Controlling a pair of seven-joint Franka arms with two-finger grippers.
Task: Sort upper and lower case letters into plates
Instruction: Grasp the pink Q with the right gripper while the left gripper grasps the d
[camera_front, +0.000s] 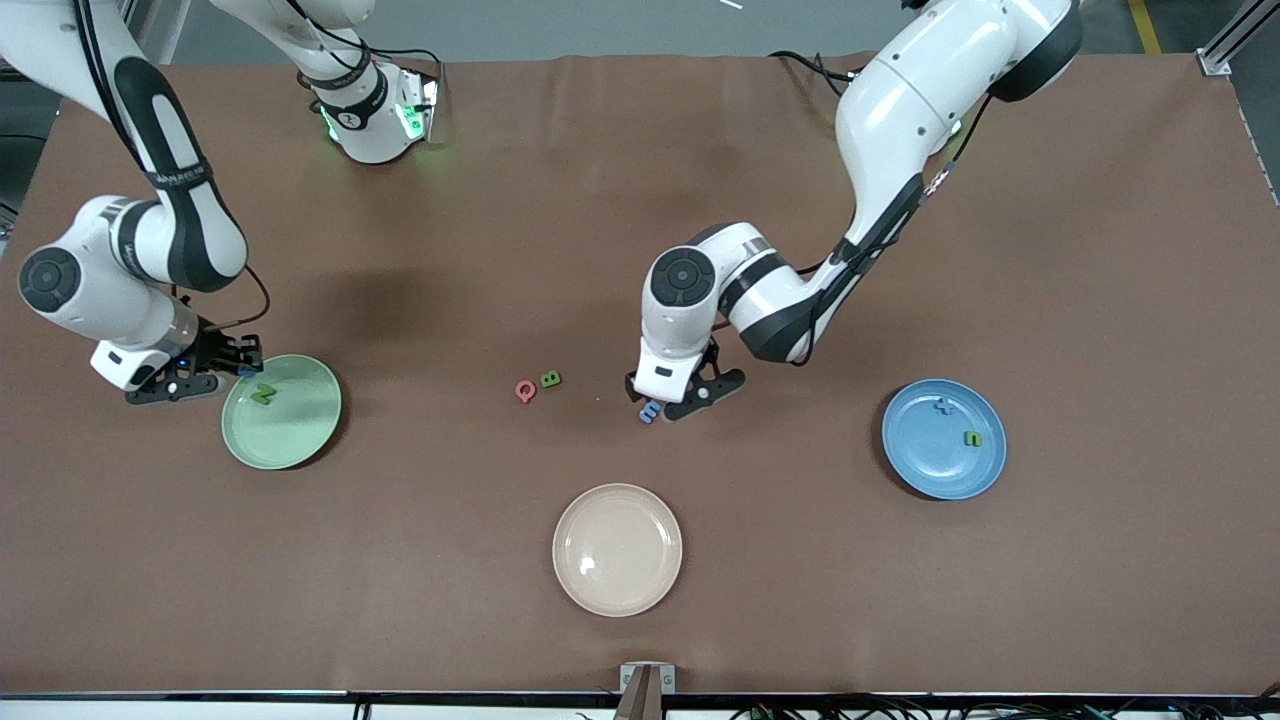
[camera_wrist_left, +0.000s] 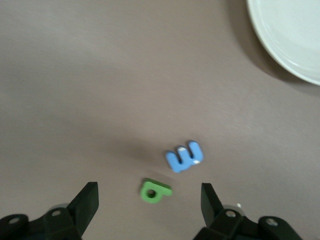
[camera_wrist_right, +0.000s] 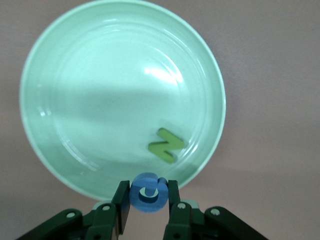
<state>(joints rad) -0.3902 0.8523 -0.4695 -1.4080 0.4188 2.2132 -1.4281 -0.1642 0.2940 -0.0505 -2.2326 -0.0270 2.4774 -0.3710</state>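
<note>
The light green plate (camera_front: 282, 411) lies toward the right arm's end and holds a green letter N (camera_front: 263, 394). My right gripper (camera_front: 240, 367) hangs over that plate's rim, shut on a rounded blue letter (camera_wrist_right: 146, 196); the plate (camera_wrist_right: 100, 80) and the N (camera_wrist_right: 166, 145) fill its wrist view. The blue plate (camera_front: 943, 438) lies toward the left arm's end and holds a blue letter (camera_front: 943, 406) and a green letter (camera_front: 972, 438). My left gripper (camera_front: 672, 400) is open, low over the table middle. A small green letter (camera_wrist_left: 155, 191) lies between its fingers, with a blue m (camera_wrist_left: 185, 156) just past it.
A cream plate (camera_front: 617, 548) lies nearer the front camera, mid-table; its rim shows in the left wrist view (camera_wrist_left: 290, 45). A red Q (camera_front: 525, 391) and a green B (camera_front: 550, 379) lie on the brown table beside the left gripper, toward the right arm's end.
</note>
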